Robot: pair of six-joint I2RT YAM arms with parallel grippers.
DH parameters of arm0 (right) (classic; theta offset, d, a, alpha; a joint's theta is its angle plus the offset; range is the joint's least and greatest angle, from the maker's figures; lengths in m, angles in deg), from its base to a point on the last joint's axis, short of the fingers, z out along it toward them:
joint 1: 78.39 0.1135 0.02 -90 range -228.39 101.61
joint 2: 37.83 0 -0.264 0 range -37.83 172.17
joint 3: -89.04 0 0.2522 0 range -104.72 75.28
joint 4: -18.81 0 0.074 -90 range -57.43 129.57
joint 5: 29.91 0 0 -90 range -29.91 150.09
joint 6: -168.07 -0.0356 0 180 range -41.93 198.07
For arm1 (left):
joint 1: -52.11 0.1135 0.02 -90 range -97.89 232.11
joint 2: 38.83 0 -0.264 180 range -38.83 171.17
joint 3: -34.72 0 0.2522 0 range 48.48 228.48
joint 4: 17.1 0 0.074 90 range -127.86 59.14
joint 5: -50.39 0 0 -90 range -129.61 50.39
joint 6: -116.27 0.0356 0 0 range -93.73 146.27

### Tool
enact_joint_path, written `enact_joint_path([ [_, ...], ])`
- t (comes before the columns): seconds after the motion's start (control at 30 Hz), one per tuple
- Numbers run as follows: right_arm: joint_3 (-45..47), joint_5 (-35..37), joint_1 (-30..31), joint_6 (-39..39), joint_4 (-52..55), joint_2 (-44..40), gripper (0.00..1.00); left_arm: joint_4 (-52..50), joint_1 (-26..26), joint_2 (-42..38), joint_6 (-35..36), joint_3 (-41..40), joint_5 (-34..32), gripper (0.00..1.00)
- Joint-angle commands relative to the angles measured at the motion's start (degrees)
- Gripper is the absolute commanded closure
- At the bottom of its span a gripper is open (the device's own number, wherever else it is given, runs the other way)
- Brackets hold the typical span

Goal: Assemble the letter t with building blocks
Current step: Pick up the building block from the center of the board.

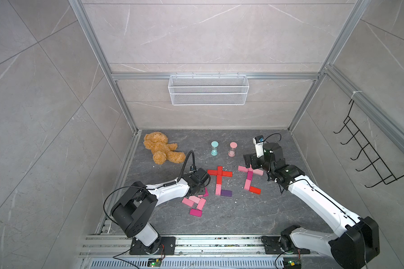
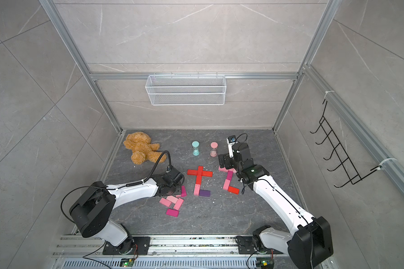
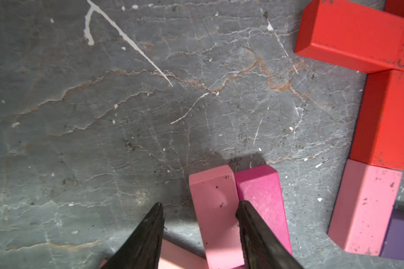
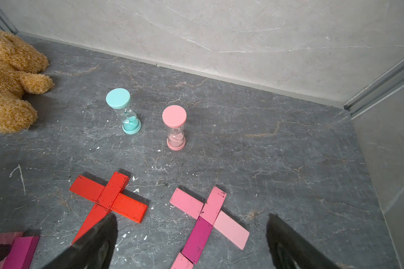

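Observation:
Two t shapes of building blocks lie flat on the dark floor: a red one ending in a pink and a purple block, and a pink and magenta one with a red foot. Several loose pink and magenta blocks lie by the left arm. My left gripper is low over them, open. It straddles a light pink block lying flat. One finger sits at the seam with a magenta block; the other stands apart. My right gripper hangs wide open above the pink t, holding nothing.
A brown teddy bear lies at the back left. A teal hourglass and a pink hourglass stand behind the shapes. A white wire basket hangs on the back wall and a black hook rack on the right wall.

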Motion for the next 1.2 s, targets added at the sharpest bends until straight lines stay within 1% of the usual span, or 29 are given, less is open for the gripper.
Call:
enact_joint_path([
  [0.0, -1.08, 0.80, -0.04, -0.61, 0.95, -1.28, 0.00, 1.08, -0.30, 1.36, 0.18, 0.96, 2.28, 0.50],
  [0.23, -0.55, -0.37, -0.02, 0.77, 0.83, -1.92, 0.00, 1.55, -0.32, 2.27, 0.50, 1.04, 2.90, 0.51],
  [0.3, 0.09, 0.07, -0.06, 0.80, 0.04, -2.51, 0.00, 0.44, -0.33, 2.92, 0.63, 1.29, 2.72, 0.51],
  [0.37, 0.32, 0.68, -0.06, 0.83, -0.17, -2.96, 0.00, -1.81, -0.30, 3.15, 0.63, 1.52, 1.16, 0.52],
  [0.53, 0.32, 1.54, -0.07, 0.82, 0.02, -2.74, 0.00, -3.38, -0.24, 0.98, 0.53, 0.27, -0.77, 0.54],
  [1.17, -0.62, 1.23, -0.02, -0.10, 0.62, -0.35, 0.00, -3.00, -0.23, -2.40, -2.14, -3.79, 0.19, 0.53],
])
